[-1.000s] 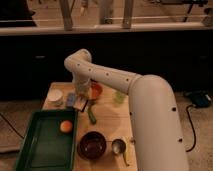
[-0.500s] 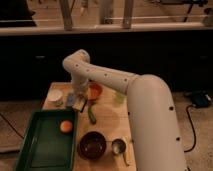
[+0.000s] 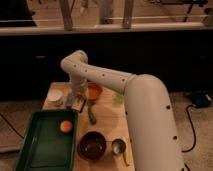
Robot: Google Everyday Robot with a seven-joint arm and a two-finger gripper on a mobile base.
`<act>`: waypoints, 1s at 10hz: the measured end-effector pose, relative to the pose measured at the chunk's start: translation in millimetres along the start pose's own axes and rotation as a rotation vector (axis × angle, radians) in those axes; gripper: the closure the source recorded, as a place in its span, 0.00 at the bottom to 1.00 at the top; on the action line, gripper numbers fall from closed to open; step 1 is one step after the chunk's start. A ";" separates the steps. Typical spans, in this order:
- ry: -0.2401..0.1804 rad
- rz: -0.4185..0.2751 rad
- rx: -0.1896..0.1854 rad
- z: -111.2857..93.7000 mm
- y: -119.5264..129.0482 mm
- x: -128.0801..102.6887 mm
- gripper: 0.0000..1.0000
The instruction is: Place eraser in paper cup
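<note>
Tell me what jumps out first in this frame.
The big white arm reaches from lower right across the table, its gripper low at the far-left corner beside the paper cup. Next, the green tray at front left holds an orange round object, with a dark bowl beside it.

The paper cup (image 3: 55, 96) stands upright left of centre, short, white and round-rimmed. My gripper (image 3: 76, 103) hangs just right of it.

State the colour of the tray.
The tray is green, camera view; the gripper hangs beside the paper cup.
</note>
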 end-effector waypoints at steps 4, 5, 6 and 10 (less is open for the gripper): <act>-0.003 -0.027 0.002 3.5 -12.2 -1.7 0.97; -0.003 -0.029 0.001 4.2 -11.3 -0.9 0.97; -0.001 -0.033 0.002 3.7 -12.5 -0.2 0.97; 0.004 -0.073 0.043 -8.2 -29.3 4.8 0.97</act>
